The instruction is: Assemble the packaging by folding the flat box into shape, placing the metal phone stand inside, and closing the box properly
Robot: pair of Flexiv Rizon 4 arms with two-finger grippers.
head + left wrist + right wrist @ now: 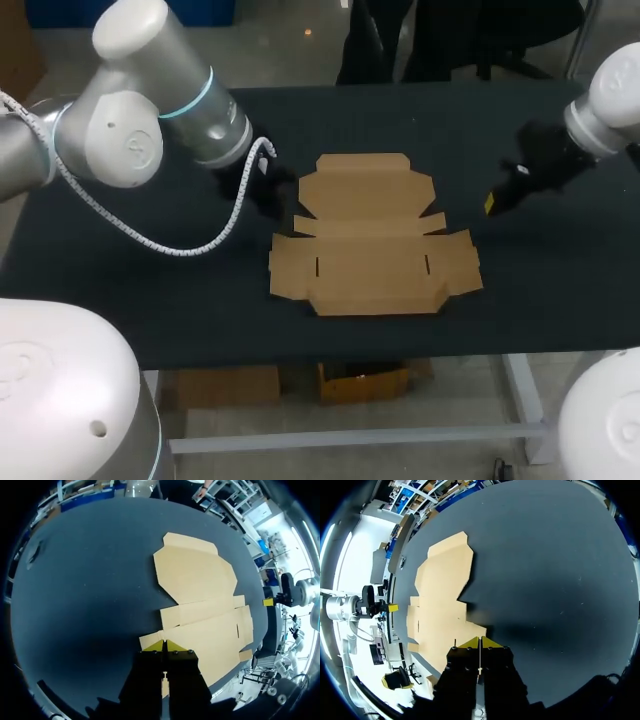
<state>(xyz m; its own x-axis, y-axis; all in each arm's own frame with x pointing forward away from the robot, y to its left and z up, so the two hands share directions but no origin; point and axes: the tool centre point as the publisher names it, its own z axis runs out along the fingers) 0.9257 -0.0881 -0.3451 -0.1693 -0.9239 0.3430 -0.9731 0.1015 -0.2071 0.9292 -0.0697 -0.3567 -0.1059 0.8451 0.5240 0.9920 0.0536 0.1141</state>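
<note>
Where my left arm (pixel 150 110) comes in over the black table (pixel 120 290), my left gripper (pixel 164 645) hangs just beside the left edge of the flat box (pixel 375 235). Its yellow tips are pressed together with nothing between them. From that wrist, the tips sit over a corner flap of the cardboard, though I cannot tell whether they touch it. The box lies unfolded in the middle of the table with every panel and flap spread flat. The wide lid panel is on the far side and the slotted panel is nearer me. Off the box's right edge, apart from it, is my right gripper (pixel 480 642), fingers likewise closed tight and holding nothing, pointed toward the side flaps. My right arm (pixel 610 100) enters from the far right corner.
</note>
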